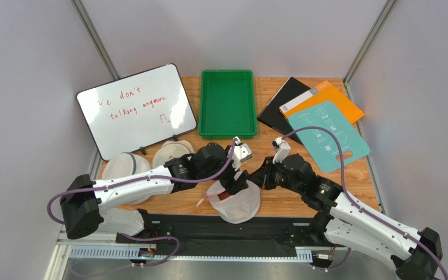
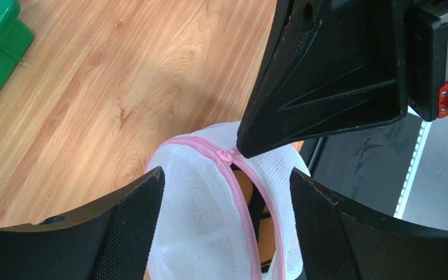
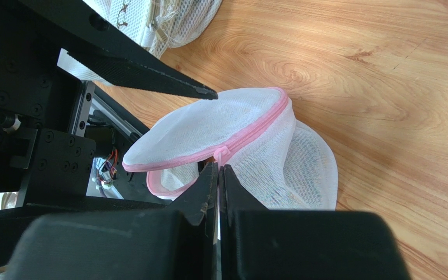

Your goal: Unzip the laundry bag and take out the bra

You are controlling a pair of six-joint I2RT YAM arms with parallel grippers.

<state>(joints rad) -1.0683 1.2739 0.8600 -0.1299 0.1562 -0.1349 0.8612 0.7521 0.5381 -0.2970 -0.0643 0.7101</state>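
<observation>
Simply, pale walls [image 1: 27, 58], wood-grain tabletop [image 2: 92, 87], laundry bag [image 1: 239, 204] at its near edge

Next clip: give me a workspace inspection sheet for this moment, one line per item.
Surface: wooden table, no damage seen.
Job's things: laundry bag near the front edge, zipper partly open; bra visible inside.
Clutter: whiteboard, green tray, folders, teal sheet, two plain mesh bags.
Grippers: left gripper open astride the bag; right gripper shut at the zipper pull.
Cables: purple cables looped along both arms.
Surroundings: plain grey walls.
</observation>
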